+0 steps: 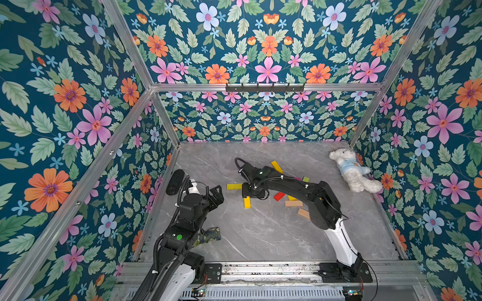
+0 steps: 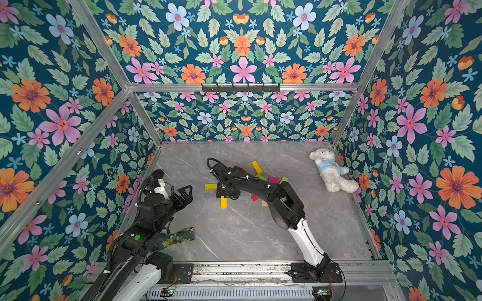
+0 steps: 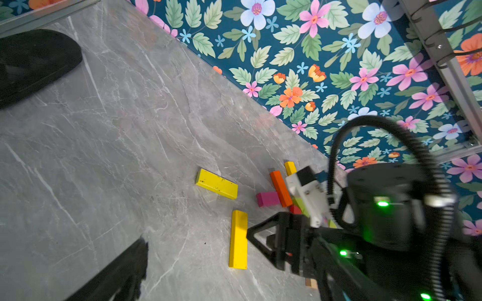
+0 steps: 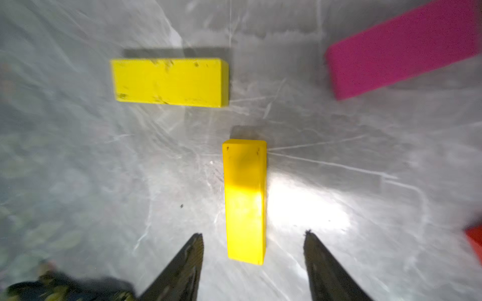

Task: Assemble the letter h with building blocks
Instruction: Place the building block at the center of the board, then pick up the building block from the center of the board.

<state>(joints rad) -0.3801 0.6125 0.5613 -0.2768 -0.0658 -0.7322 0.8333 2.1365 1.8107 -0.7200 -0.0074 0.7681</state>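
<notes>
Reference for all positions: near yellow bar, lying flat on the table.

Claws:
- The right gripper is open and straddles the near yellow bar. One of its fingers stands on each side of the bar, with bare table showing in both gaps. There is no contact and the bar is not lifted.
- The left gripper has its jaws spread wide with nothing between them. It stands apart from the near yellow bar, on the side away from the heap.

Blocks:
- The second yellow bar lies crosswise, just past the reference bar's far end and offset toward the left gripper. A strip of table separates the two.
- The remaining blocks lie in a loose heap on the reference bar's opposite side, partly under the right arm.
- The magenta bar is the nearest of the heap.
- Farther off are the red bar, orange bar, lime bar, third yellow bar and two plain wood bars.
- The orange bar crosses the magenta bar's end; I cannot tell whether it rests on it.
- No full count is possible because the arm covers part of the heap.

Other items:
- The bear lies well apart from the reference bar, beyond the heap and by the wall.
- The patterned cloth lies well apart from the reference bar, beside the left arm.
</notes>
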